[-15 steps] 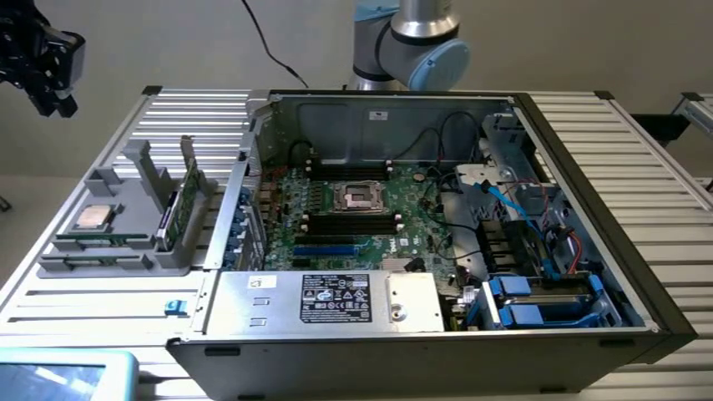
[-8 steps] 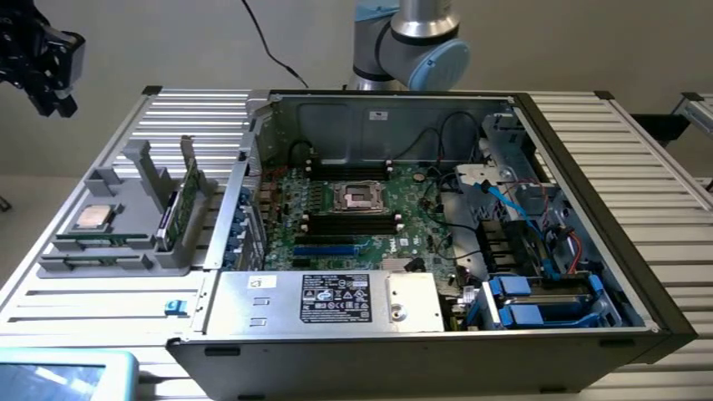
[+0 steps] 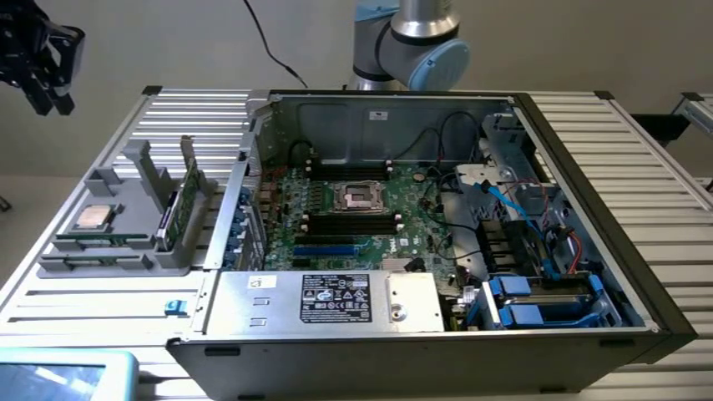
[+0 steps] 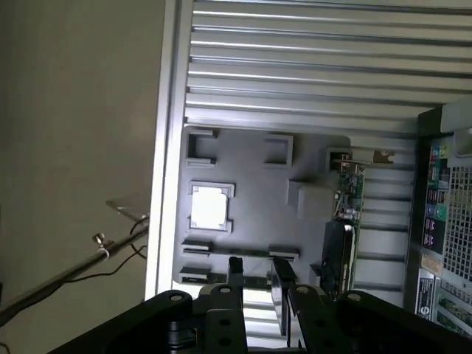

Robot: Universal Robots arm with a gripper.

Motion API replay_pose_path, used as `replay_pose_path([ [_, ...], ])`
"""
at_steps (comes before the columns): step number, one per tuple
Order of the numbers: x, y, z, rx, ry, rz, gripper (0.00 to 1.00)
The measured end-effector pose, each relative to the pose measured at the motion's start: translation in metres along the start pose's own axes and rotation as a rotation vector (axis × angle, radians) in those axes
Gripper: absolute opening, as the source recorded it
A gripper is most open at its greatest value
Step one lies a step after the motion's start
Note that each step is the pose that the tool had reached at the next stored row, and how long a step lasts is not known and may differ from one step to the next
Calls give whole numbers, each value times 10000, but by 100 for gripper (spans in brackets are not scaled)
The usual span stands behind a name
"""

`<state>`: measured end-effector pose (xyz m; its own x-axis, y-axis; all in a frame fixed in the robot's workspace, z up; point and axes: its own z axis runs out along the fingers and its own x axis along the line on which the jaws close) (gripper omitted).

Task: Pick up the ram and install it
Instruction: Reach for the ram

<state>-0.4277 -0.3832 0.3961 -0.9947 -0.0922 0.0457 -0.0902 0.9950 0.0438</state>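
The ram [image 3: 100, 242] is a long, thin green stick. It stands on edge in a slot of the grey holder [image 3: 139, 154], at the end nearest the exterior camera and just beside the square silver-topped chip [image 3: 95, 217]. The holder lies on the ribbed surface [image 3: 112, 301], at the exterior view's left of the open computer case [image 3: 390, 104]. The black pincer [image 3: 50, 102] hangs well above the holder with its fingers [image 4: 236, 267] spread, pinching nothing.
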Motion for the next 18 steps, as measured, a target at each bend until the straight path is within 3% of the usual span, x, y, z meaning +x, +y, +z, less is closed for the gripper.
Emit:
replay_pose_path([
  [18,3,2,-37,150,144,-3268,29],
])
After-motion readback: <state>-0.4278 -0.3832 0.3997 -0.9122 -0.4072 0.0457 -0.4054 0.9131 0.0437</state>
